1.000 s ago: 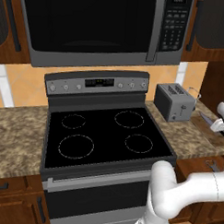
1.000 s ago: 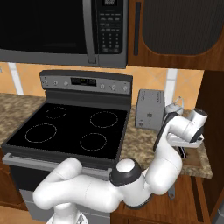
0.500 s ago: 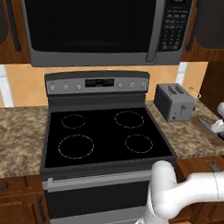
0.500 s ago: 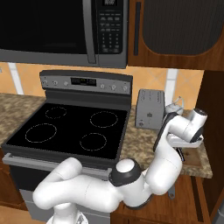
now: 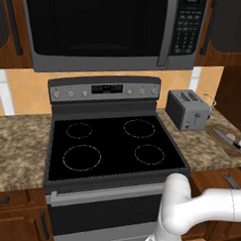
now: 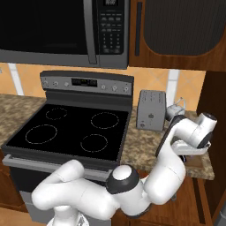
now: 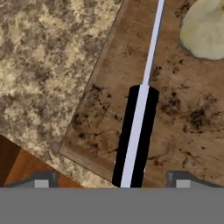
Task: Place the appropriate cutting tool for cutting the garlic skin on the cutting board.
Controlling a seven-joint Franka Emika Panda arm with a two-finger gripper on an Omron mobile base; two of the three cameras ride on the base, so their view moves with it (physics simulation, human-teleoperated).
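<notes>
The knife (image 7: 140, 127) lies on its edge on the dark-brown cutting board (image 7: 183, 113), black handle toward me and silver blade pointing away. The pale garlic (image 7: 204, 30) rests on the same board, right of the blade. My gripper (image 7: 113, 180) hovers open above the handle, its fingertips (image 7: 41, 181) wide on either side and not touching it. In the left base view the knife (image 5: 225, 138) shows on the board (image 5: 221, 145) at the counter's right end. In the right base view my gripper (image 6: 190, 152) hangs over that end of the counter.
A grey toaster (image 5: 188, 109) stands just left of the board on the speckled counter (image 5: 196, 143). The black stove top (image 5: 111, 147) lies further left under the microwave (image 5: 101, 27). The board's corner is near the counter's front edge (image 7: 26, 131).
At the right edge of the left base view the hand has moved off to the right, so the knife now shows lying there. The arm has otherwise barely moved.
</notes>
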